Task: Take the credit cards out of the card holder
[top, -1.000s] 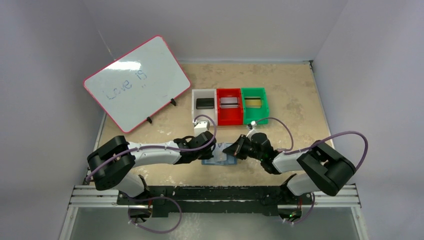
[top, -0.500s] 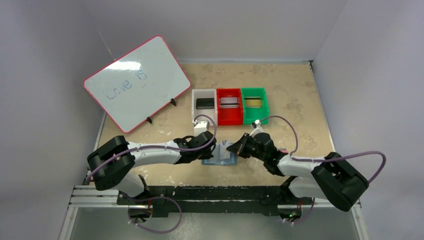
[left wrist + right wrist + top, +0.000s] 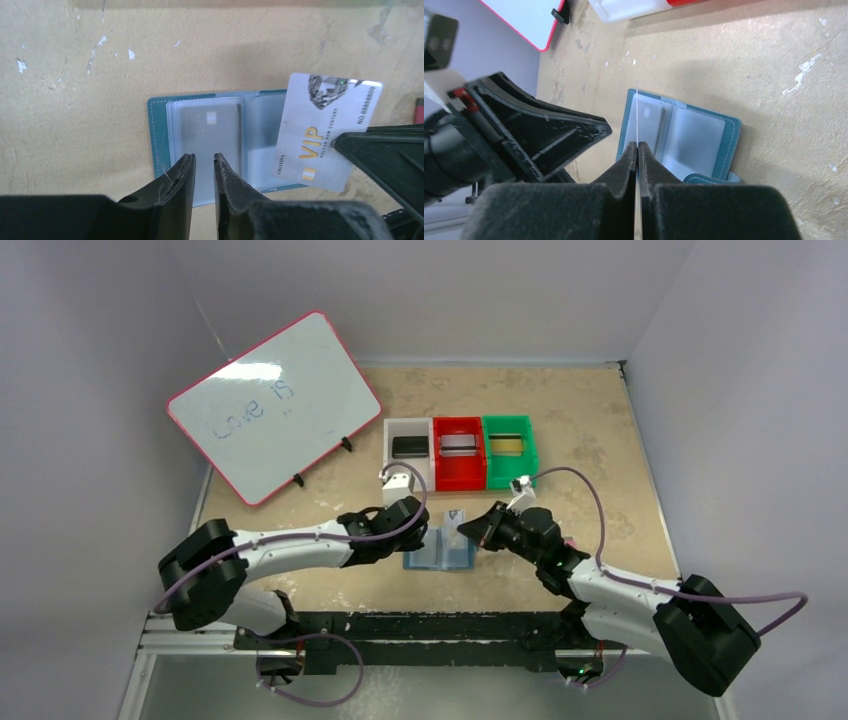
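**A:** Where is the card holder (image 3: 159, 125) sitting?

**B:** It is lying open and flat on the table (image 3: 580, 420), right between your two arms. The VIP card (image 3: 325, 125) is hanging in the air just over its right half. It looks all the way out of its pocket.

**A:** Who is holding that card?

**B:** Your right pincer (image 3: 638, 148) is squeezing it tight by one edge. I think you are gripping the edge so the card slides free without bending.

**A:** And my left pincer (image 3: 202, 161)?

**B:** Its fingers are standing a tiny bit apart, and they are gripping nothing. It is hovering over the holder's left side. I am guessing it is there to stop the holder sliding, but I cannot tell if it is touching.

**A:** Is anything waiting inside?

**B:** Yes, a grey card (image 3: 210, 132) is showing through the left clear pocket. So you are not done yet.

**A:** What is the VIP card saying?

**B:** "VIP" in gold letters, "NEW CENTURY" beside it, and "NO" with a row of eights. The other words are too small to read.

**A:** And farther back?

**B:** A white bin (image 3: 392, 455), a red bin (image 3: 459, 480) and a green bin (image 3: 510, 480) are sitting side by side. They are holding a black card (image 3: 408, 446), a silvery card (image 3: 459, 444) and a gold card (image 3: 508, 445). I think you are sorting the cards by bin. The whiteboard (image 3: 300, 370) is leaning at the back left, and it is reading "Love is".
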Controlling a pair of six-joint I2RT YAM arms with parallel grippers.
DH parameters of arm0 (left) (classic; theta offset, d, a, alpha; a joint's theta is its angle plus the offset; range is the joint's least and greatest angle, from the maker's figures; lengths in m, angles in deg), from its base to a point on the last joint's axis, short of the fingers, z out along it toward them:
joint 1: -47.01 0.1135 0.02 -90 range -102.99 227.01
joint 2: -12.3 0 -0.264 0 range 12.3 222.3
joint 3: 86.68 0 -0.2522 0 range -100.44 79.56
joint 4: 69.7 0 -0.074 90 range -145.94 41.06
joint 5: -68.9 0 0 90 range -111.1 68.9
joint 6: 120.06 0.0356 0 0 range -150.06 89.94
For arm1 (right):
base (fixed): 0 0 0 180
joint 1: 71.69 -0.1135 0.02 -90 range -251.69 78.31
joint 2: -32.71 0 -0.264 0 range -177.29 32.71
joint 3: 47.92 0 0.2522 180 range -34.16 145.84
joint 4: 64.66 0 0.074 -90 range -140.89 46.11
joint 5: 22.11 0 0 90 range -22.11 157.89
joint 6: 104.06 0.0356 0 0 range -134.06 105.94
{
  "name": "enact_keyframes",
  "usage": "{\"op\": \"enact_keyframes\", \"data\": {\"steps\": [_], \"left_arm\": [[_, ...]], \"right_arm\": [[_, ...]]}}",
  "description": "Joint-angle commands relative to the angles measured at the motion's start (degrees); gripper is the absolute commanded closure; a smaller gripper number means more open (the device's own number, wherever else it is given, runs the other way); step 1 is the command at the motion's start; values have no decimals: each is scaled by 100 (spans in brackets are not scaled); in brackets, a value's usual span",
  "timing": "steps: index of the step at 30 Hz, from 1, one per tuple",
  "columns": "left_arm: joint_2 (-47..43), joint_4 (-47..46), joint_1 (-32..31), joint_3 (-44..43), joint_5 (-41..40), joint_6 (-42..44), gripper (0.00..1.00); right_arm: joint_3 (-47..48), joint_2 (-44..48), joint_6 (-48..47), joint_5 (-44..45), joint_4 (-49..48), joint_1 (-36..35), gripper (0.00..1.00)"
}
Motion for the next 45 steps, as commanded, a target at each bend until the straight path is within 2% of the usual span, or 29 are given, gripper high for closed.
{"op": "enact_keyframes", "data": {"steps": [1, 4, 8, 15, 23, 27, 31, 36, 45], "left_arm": [[-601, 147, -6, -275, -674, 178, 75], [-1011, 564, 2, -329, -1273, 196, 60], [-1506, 1279, 159, -496, -1941, 305, 48], [-2208, 2176, 1086, -604, -1995, 547, 39], [-2369, 3131, 1781, -1010, -2586, 868, 25], [-2627, 3314, 2311, -1014, -2806, 1084, 22], [-2956, 3363, 2836, -919, -2699, 1256, 20], [-3133, 3156, 2877, -755, -2681, 1220, 19], [-2896, 3140, 2925, -789, -2606, 1309, 18]], "right_arm": [[-131, 364, -545, 185, -328, 16, 100], [-196, 666, -935, 330, -554, 16, 100], [-170, 1065, -1540, 502, -781, 16, 100], [151, 1459, -2700, 583, -738, 16, 100], [751, 1366, -4258, 688, -488, 12, 100], [1216, 1066, -5116, 806, -185, 16, 100], [1672, 677, -5829, 1071, 178, 16, 100], [2105, 195, -6527, 1537, 368, 16, 100], [2929, -897, -7823, 1649, 735, 16, 100]]}}
